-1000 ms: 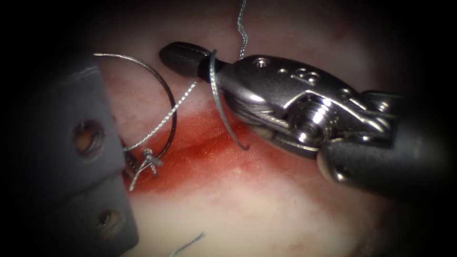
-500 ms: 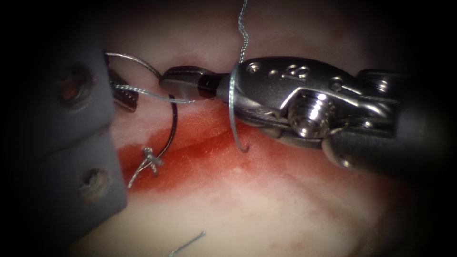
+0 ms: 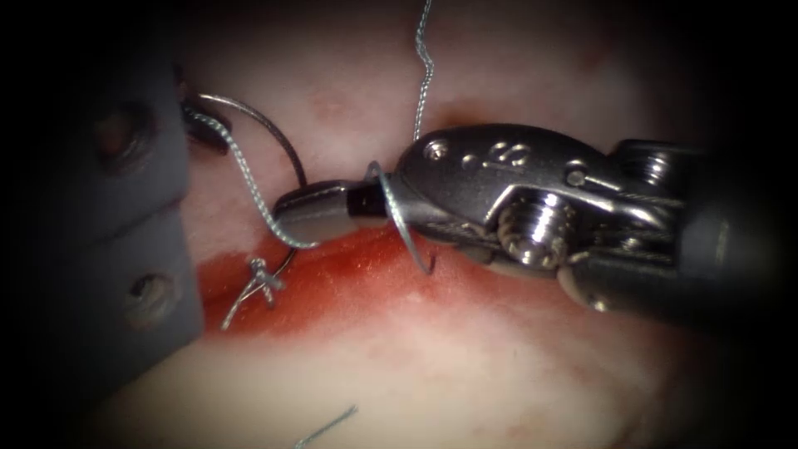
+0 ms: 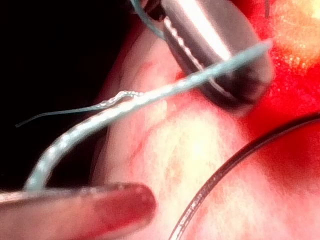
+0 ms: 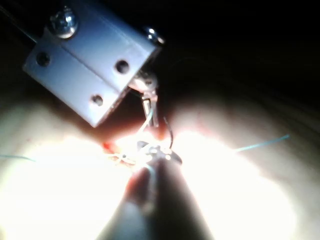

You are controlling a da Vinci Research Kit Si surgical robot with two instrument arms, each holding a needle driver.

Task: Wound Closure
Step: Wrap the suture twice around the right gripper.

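Left tool (image 3: 204,126) is clamping the braided grey-silver thread (image 3: 249,187), jaws closed on it well back from their tips. In the left wrist view the same thread (image 4: 150,97) is rising pale and twisted from the left tool's jaw (image 4: 100,207) toward the other tool. The right wrist view is showing the left tool (image 5: 150,107) pointing down at the tissue with thread hanging off it.

Right tool (image 3: 291,214) is lying with its jaws closed together. The thread from the left tool is curving down and passing under the right jaw tip. In the left wrist view it is crossing over the closed right tool (image 4: 240,85); I cannot tell whether it is pinched. A loop of thread (image 3: 384,204) is wrapping round the right tool just behind its jaws, with one strand going up and away and one hooking down to the wet red cut (image 3: 332,283).

The thin dark curved wire needle (image 3: 278,137) is held by neither tool. It is arcing from beside the left tool's jaws, passing behind the right jaw tip and ending near the small grey knot (image 3: 262,278) below it. I cannot tell whether it is in the pale pink tissue (image 3: 465,357). Red fluid is covering the cut under both tools. A short cut end of thread (image 3: 328,426) is lying well below the right tool.
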